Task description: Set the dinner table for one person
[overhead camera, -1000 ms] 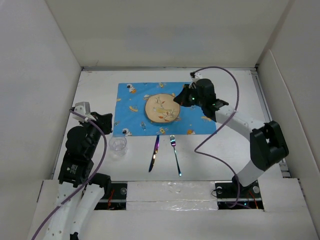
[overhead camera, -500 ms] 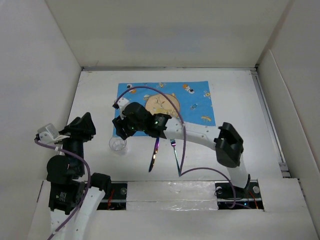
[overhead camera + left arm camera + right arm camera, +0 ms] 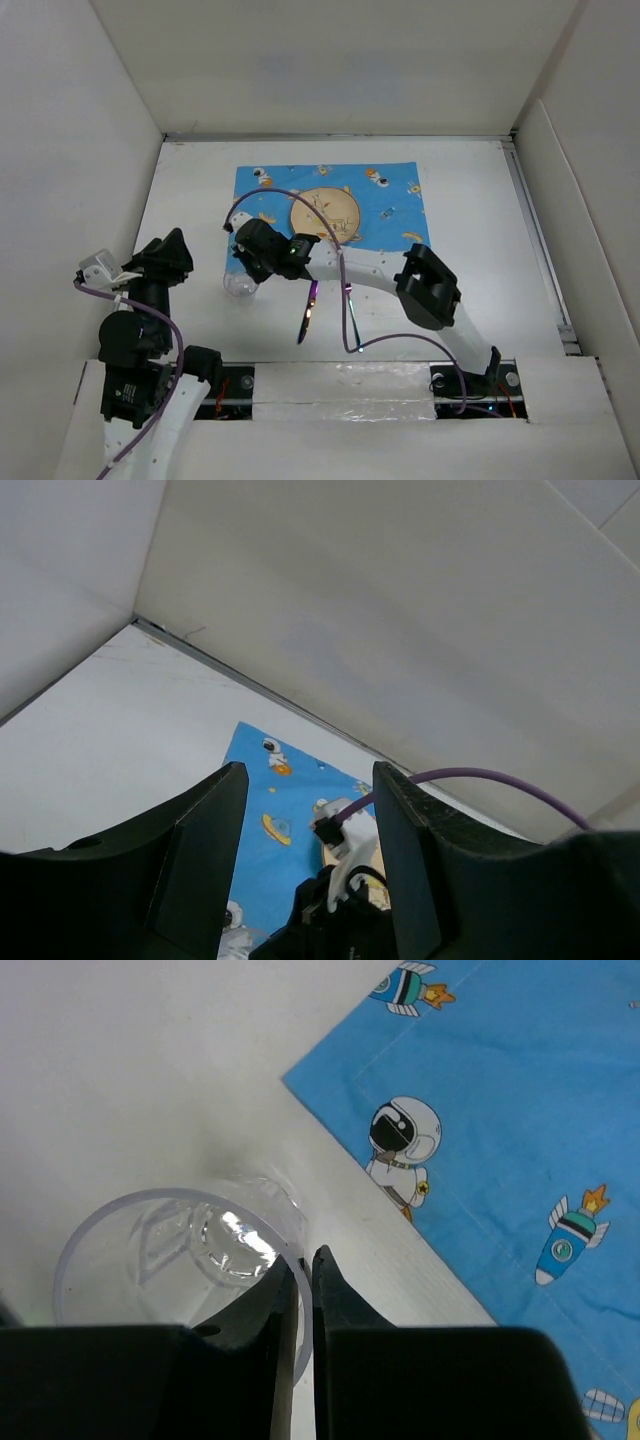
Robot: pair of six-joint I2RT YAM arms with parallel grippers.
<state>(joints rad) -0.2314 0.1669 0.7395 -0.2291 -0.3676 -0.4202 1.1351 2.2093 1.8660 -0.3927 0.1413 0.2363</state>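
From above, the right gripper [image 3: 257,266] hides its own fingertips and a bit of the clear cup's edge. The wrist view sorts it out: fingers [image 3: 335,1310] pinched nearly together on the cup's rim, with the white dinner table [image 3: 480,260] – spread under everything – showing through the bottom. The cup is just off the placemat [image 3: 395,205] corner. The left gripper [image 3: 308,810] is half open, aimed at the wall.

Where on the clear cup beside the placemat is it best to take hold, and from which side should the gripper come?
Pinch the thin wall of the clear cup at its rim, coming from above on the side nearest the placemat, one finger inside and one outside. Its mouth opens upward, so the rim is free. The right gripper appears set this way.
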